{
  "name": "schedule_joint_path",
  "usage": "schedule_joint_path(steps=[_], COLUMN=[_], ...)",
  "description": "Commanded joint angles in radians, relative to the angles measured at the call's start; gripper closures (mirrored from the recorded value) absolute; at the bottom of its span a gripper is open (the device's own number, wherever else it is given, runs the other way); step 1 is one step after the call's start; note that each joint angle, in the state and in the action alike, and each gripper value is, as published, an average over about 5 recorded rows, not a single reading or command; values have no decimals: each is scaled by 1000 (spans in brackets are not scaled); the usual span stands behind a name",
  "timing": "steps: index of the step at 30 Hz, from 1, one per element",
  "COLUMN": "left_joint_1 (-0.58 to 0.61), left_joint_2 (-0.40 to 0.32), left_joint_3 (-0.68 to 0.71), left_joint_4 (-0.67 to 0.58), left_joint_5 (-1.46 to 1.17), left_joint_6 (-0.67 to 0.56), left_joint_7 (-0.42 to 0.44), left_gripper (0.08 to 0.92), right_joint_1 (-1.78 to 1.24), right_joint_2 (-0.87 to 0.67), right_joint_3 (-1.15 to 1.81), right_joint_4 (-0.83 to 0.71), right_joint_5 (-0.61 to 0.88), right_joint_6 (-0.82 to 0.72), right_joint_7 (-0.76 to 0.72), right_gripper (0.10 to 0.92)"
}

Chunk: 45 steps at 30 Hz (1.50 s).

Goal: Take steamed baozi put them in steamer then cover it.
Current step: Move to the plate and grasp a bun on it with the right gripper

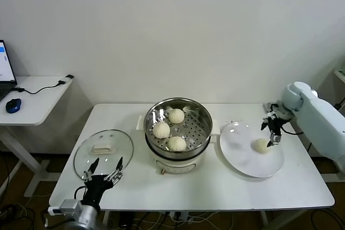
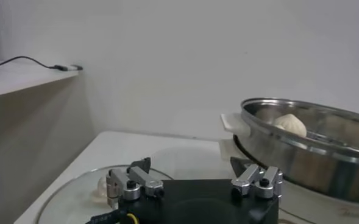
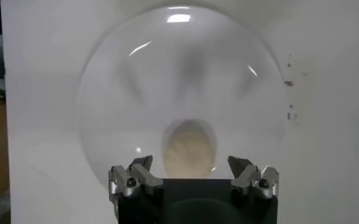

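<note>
The right gripper (image 1: 271, 129), jaws wide and empty, hangs directly over the last baozi (image 1: 261, 145). The steamer (image 1: 178, 125) stands at the middle of the table. The left gripper (image 1: 105, 169) waits open beside the cover (image 1: 103, 150).

No text, label, brand, number or sign can be read anywhere. The laptop screen (image 1: 4, 63) at the far left edge shows only blue and white areas, too small to read.

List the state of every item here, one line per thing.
Steamer: uncovered, three buns inside.
Buns in steamer: resting on the perforated bottom.
Last bun: on the plate, not gripped.
Lid: flat on the table, handle up.
Right gripper: open, above last bun.
Left gripper: open, at lid's edge.
</note>
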Motion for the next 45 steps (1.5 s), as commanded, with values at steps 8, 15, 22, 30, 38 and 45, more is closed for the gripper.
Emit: schedule_joint_path(steps=[8, 15, 22, 30, 38, 45], left_joint_1=[-1, -3, -1, -2, -1, -2], left_joint_2=[0, -1, 0, 0, 0, 0], left_joint_3=[0, 0, -1, -1, -2, -1], left_joint_4=[13, 16, 18, 20, 20, 20], left_joint_5=[1, 2, 2, 6, 7, 7], left_joint_6=[-4, -7, -9, -10, -10, -10], left_joint_7=[4, 3, 4, 8, 8, 8], left_gripper=[177, 177, 177, 177, 177, 177], right_joint_1=[-40, -49, -54, -61, -61, -61], right_joint_2=[82, 91, 103, 115, 119, 115], right_joint_3=[67, 73, 76, 85, 82, 83], right_joint_4=[-132, -140, -152, -166, -175, -171], right_joint_5=[-161, -171, -176, -183, -180, -169], right_joint_6=[51, 50, 50, 49, 47, 47], right_joint_7=[51, 79, 102, 114, 136, 128], right_gripper=[203, 203, 203, 203, 203, 207])
